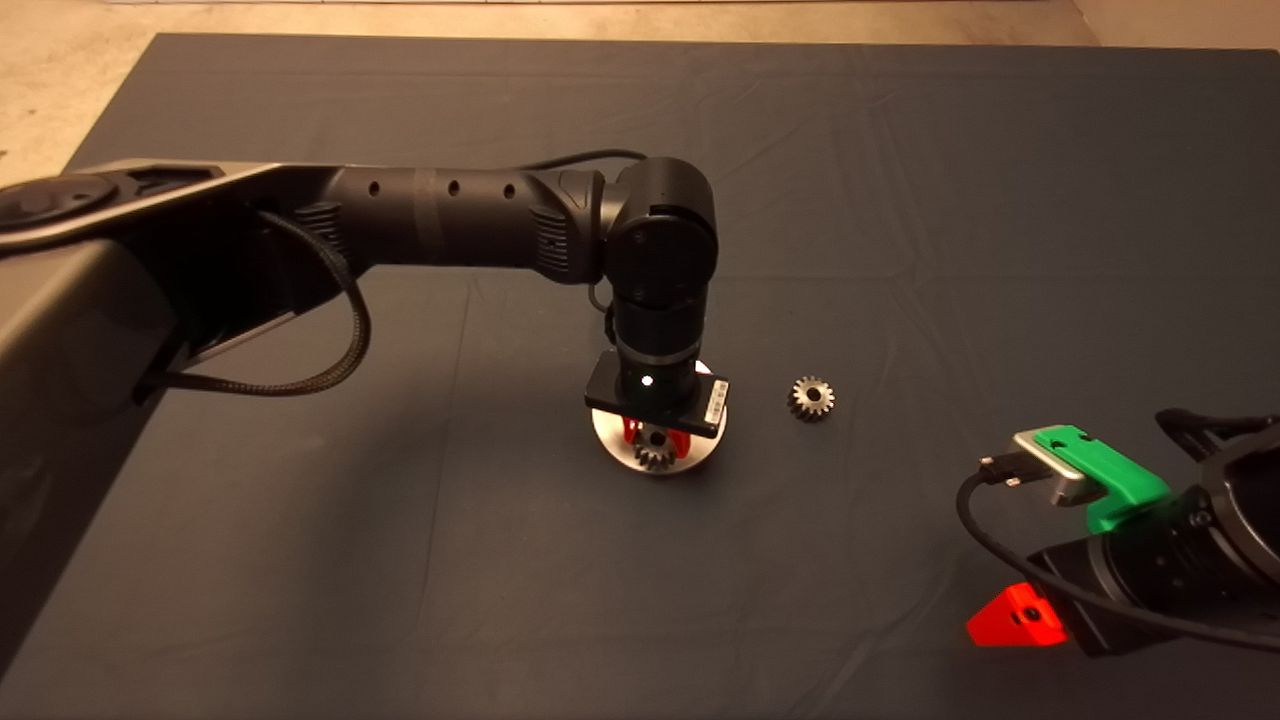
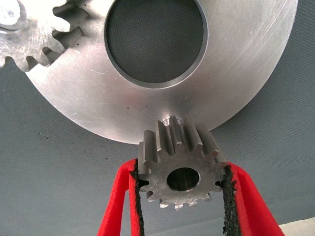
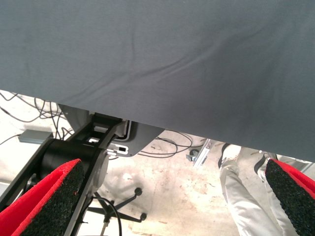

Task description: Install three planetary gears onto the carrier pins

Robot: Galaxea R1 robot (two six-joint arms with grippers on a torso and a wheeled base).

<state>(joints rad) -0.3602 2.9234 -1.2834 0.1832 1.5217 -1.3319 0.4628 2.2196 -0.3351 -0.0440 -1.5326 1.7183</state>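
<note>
The carrier disc (image 1: pixel 700 452) lies mid-mat under my left arm. My left gripper (image 1: pixel 655 445) (image 2: pixel 182 189) is shut on one planetary gear (image 2: pixel 182 169), held at the disc's (image 2: pixel 236 93) near edge. One carrier pin (image 2: pixel 170 119) shows just beyond that gear, outside its centre hole. Another gear (image 2: pixel 29 39) sits on a pin (image 2: pixel 9 17) at the disc's far side. A third gear (image 1: pixel 811 398) lies loose on the mat to the right of the disc. My right gripper (image 1: pixel 1015 615) (image 3: pixel 170 196) waits open at the lower right.
Dark mat (image 1: pixel 900 200) covers the table. The right wrist view shows the mat's edge (image 3: pixel 147 123), the floor with cables, the robot's black base (image 3: pixel 74 147) and a person's leg (image 3: pixel 241 191) beyond it.
</note>
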